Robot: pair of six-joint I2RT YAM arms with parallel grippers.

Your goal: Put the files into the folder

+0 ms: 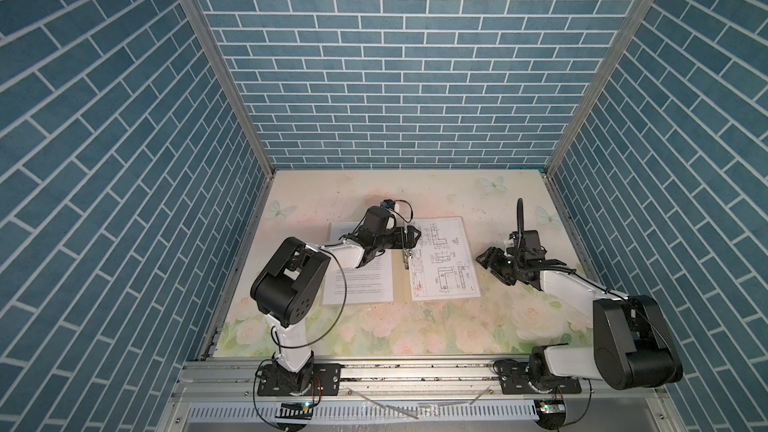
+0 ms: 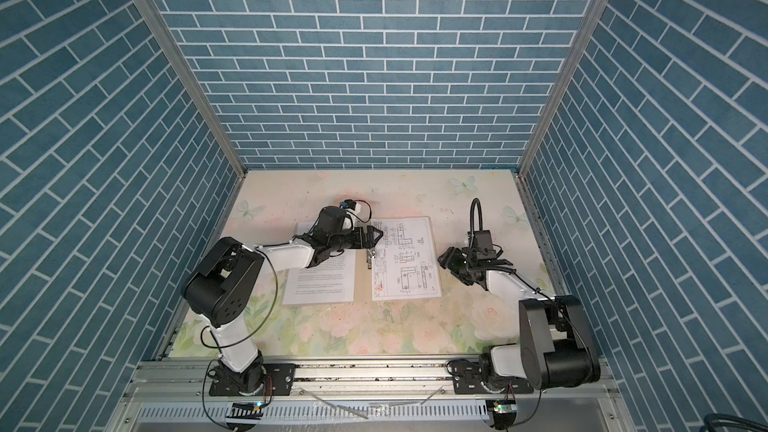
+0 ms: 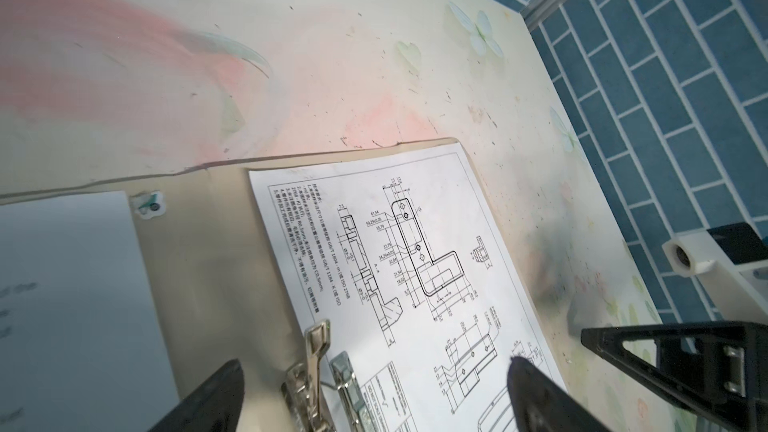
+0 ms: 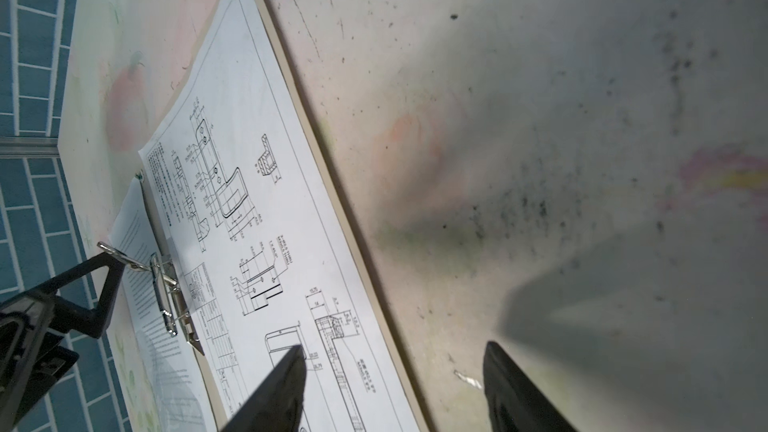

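Nearest the lens, the left hand (image 3: 374, 392) hovers wide open astride the metal clip (image 3: 320, 371) at the folder (image 1: 401, 284) spine. The folder lies open mid-counter (image 1: 374, 334), spine running near-to-far. Text sheet (image 1: 361, 284) and drawing sheet (image 1: 444, 259) each lie on a flap, unclipped; folder unclosed. Right hand (image 1: 490, 261) open, empty, just beside.

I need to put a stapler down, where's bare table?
Free: the far strip between the back wall and the folder, and the near band between the folder and the front rail. Crowded: the middle, where the left tool hovers over the folder; the right tool sits beside it.
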